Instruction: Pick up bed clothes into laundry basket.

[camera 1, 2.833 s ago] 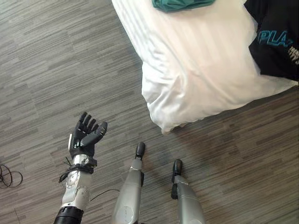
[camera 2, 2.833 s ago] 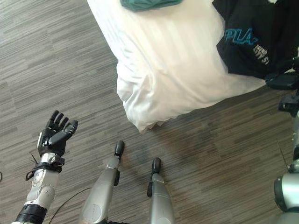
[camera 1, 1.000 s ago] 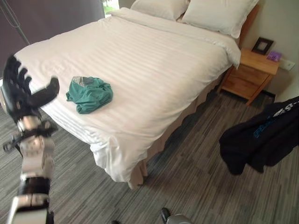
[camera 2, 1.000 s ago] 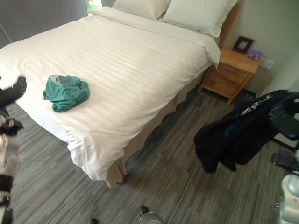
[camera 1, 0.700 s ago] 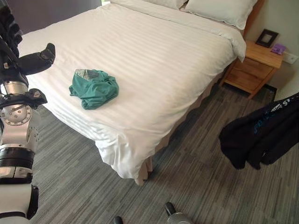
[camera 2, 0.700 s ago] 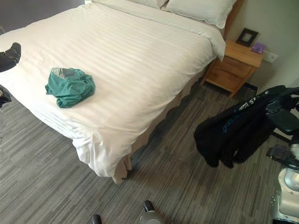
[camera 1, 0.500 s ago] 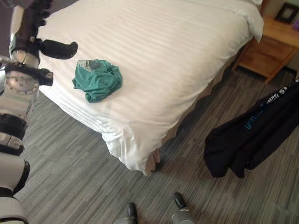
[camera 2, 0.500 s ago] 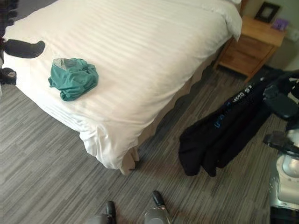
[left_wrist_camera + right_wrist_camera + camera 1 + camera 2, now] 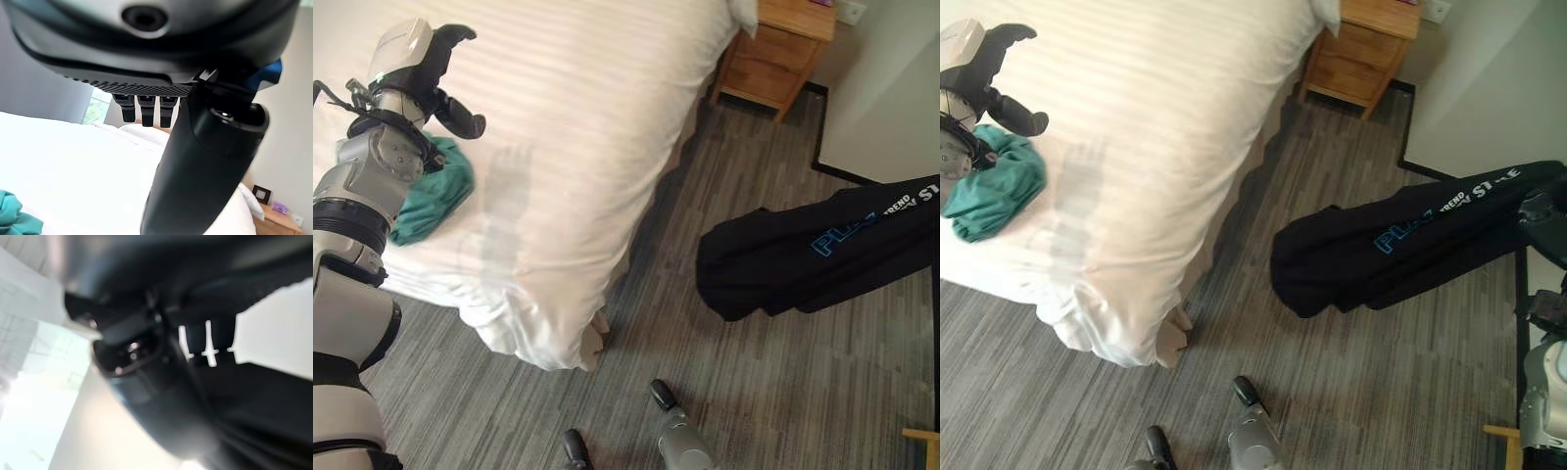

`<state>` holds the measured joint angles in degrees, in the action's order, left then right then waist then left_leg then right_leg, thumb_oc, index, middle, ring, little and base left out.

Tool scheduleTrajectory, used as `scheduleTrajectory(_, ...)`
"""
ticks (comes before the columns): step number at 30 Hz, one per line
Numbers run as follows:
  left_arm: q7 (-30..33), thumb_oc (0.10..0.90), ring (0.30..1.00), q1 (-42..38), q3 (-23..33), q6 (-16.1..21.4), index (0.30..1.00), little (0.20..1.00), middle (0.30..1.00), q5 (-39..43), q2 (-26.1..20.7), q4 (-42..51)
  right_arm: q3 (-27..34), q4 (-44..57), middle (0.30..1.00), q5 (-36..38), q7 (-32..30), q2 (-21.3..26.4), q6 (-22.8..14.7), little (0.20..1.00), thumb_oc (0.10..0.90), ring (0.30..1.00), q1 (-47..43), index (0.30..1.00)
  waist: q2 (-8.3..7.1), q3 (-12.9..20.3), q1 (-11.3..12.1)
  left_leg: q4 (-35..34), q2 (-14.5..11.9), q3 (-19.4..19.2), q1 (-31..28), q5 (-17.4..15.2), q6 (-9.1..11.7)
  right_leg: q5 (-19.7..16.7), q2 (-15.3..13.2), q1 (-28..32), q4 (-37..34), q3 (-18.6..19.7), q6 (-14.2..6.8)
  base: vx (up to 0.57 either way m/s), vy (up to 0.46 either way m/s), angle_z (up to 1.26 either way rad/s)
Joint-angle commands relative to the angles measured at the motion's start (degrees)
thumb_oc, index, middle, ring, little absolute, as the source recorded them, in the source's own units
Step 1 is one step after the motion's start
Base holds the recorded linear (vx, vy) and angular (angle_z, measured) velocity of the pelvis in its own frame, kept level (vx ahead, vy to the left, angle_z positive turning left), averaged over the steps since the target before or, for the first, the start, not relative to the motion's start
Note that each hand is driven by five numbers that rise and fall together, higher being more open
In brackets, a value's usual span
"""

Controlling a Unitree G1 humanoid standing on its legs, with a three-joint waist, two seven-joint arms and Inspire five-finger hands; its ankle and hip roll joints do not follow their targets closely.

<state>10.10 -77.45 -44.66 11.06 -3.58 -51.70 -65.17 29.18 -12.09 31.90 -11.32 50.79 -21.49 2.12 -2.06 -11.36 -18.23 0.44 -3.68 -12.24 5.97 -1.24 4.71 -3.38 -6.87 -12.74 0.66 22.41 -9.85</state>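
Partly, the left arm [image 9: 372,176] hides the green garment [image 9: 429,201].

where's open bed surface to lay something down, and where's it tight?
Free: the wide stretch of white duvet between the teal garment and the bedside edge facing the wooden nightstand. Crowded: the near left corner, where the teal garment lies with the left hand raised over it. The black shirt hangs over the floor, right side.
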Motion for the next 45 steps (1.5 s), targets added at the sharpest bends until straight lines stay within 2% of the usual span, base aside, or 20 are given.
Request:
scheduleTrajectory(1,6.3,0.800,0.900,-12.4,0.6,-0.2,0.900,0.900,0.900,-0.7,-4.6,-5.2,9.7,-0.9,0.300,2.7,-1.7,9.9,-8.3,0.300,0.400,0.300,-7.0,0.300,0.86,3.7,1.2,-5.2,-0.3,4.9,0.9,3.5,-1.1,1.6,6.6,3.0,-1.8,3.3,-1.2,0.00,0.000,0.00)
scheduleTrajectory(3,6.3,0.800,0.900,-11.6,1.8,-0.8,0.900,0.900,0.900,-0.3,-7.0,-7.2,10.1,-0.6,0.300,1.9,-1.8,9.9,-8.1,0.300,0.400,0.300,-6.3,0.300,0.27,4.0,1.4,-5.3,-0.5,4.5,1.3,3.5,-1.0,1.3,6.2,2.8,-2.6,3.3,-1.5,0.04,0.027,-0.09)
scheduleTrajectory(14,4.5,0.800,0.900,-6.1,8.3,-1.3,0.900,0.900,0.900,5.4,-16.0,-11.6,8.4,0.6,0.300,1.3,-1.7,8.9,-7.3,0.300,0.400,0.300,-6.4,0.300,-0.18,3.9,2.6,-5.4,-0.4,4.2,1.8,2.8,-1.1,1.1,5.4,2.2,-3.7,3.2,-1.7,0.02,0.011,-0.02)
scheduleTrajectory(24,1.9,0.800,0.900,5.0,18.1,-4.2,0.900,0.900,0.900,7.4,-16.6,-14.5,7.5,4.7,0.300,0.6,-1.4,8.2,-5.8,0.300,0.400,0.300,-6.4,0.300,-1.25,2.9,2.6,-5.3,-0.8,3.8,2.6,2.7,-0.9,0.9,6.1,1.2,-3.9,3.6,-1.4,0.00,0.000,0.00)
scheduleTrajectory(29,1.9,0.800,0.900,5.5,18.3,-3.9,0.900,0.900,0.900,7.0,-16.5,-13.1,7.9,5.2,0.300,0.1,-1.4,8.3,-5.8,0.300,0.400,0.300,-5.3,0.300,-2.02,2.2,2.4,-5.1,-1.1,3.5,3.4,2.7,-0.8,0.7,6.4,0.2,-3.7,3.8,-1.4,0.00,-0.004,-0.01)
scheduleTrajectory(37,4.2,0.800,0.900,-1.0,12.3,-1.1,0.900,0.900,0.900,6.6,-17.0,-6.4,9.9,5.6,0.300,-0.3,-0.9,8.8,-6.5,0.300,0.400,0.300,-0.7,0.300,-4.23,-1.3,0.5,-4.5,-1.9,4.5,8.9,3.4,-0.1,-0.5,7.6,-4.6,-3.2,3.6,-1.4,-0.01,-0.021,0.00)
scheduleTrajectory(40,4.9,0.800,0.900,-3.3,11.0,0.0,0.900,0.900,0.900,8.4,-16.3,-5.4,9.8,7.9,0.300,-0.2,-0.7,6.8,-7.3,0.300,0.400,0.300,0.4,0.300,-5.20,-2.3,0.0,-3.9,-2.2,5.2,11.6,3.2,-0.1,-0.9,7.8,-6.5,-3.4,3.4,-1.4,-0.01,-0.033,0.06)
scheduleTrajectory(42,4.7,0.800,0.900,-3.2,11.1,-0.2,0.900,0.900,0.900,8.7,-15.1,-5.7,8.4,12.0,0.300,-0.5,-0.9,3.2,-8.0,0.300,0.400,0.300,-0.3,0.300,-5.26,-3.0,0.3,-4.4,-2.3,5.3,12.8,3.5,-0.1,-1.3,7.6,-7.4,-4.0,3.2,-1.5,0.00,-0.001,0.02)
scheduleTrajectory(45,3.5,0.800,0.900,-2.2,11.0,-0.3,0.900,0.900,0.900,8.1,-14.1,-6.4,7.0,13.7,0.300,-1.0,-0.4,1.7,-7.4,0.300,0.400,0.300,-0.9,0.300,-5.43,-3.5,0.5,-4.4,-2.2,5.3,13.3,3.5,-0.2,-1.5,7.5,-7.6,-4.3,3.1,-1.6,0.01,0.004,0.03)
